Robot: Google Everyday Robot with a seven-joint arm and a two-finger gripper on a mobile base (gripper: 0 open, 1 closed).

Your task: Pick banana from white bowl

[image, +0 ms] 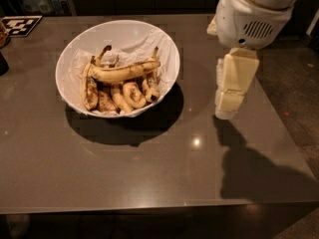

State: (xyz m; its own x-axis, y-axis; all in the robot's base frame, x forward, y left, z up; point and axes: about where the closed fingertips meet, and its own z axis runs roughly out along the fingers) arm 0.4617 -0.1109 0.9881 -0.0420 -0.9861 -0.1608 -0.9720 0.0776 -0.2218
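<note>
The table (149,173) runs past the frame. The arm (251,16), cut off at twelve o'clock, hangs at the white bowl's (167,49) three o'clock. Its gripper (227,108) points down over the tabletop, spread wide open. The banana (124,72) lies across shorter bananas (122,96) inside the bowl.

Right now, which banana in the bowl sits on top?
The longest, yellowest banana, lying crosswise over the shorter, browner ones in the white bowl. The gripper hangs right of the bowl in view, over the table.
</note>
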